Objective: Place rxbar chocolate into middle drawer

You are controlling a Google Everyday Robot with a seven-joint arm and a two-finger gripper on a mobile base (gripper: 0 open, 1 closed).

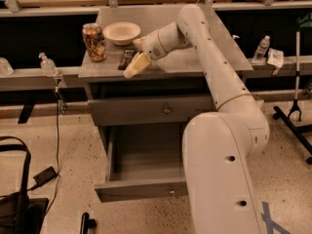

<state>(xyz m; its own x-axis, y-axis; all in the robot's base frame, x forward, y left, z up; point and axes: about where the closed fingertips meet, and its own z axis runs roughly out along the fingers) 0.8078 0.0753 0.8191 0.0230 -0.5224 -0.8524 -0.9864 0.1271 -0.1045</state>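
The rxbar chocolate (126, 58) is a small dark bar lying flat on the grey cabinet top (195, 57), just in front of the bowl. My gripper (136, 65) hangs over the top's front edge, right beside the bar on its right side and touching or nearly touching it. The middle drawer (146, 152) is pulled open below, grey and empty inside. Its front panel (122, 191) with a small knob faces the floor side.
A patterned can (94, 42) stands on the cabinet top left of the bar and a pale bowl (122, 33) behind it. The upper knobbed drawer front (146, 112) is closed. My white arm (219, 82) arches over the cabinet's right half. A black bag (14, 199) and cables lie on the floor at the left.
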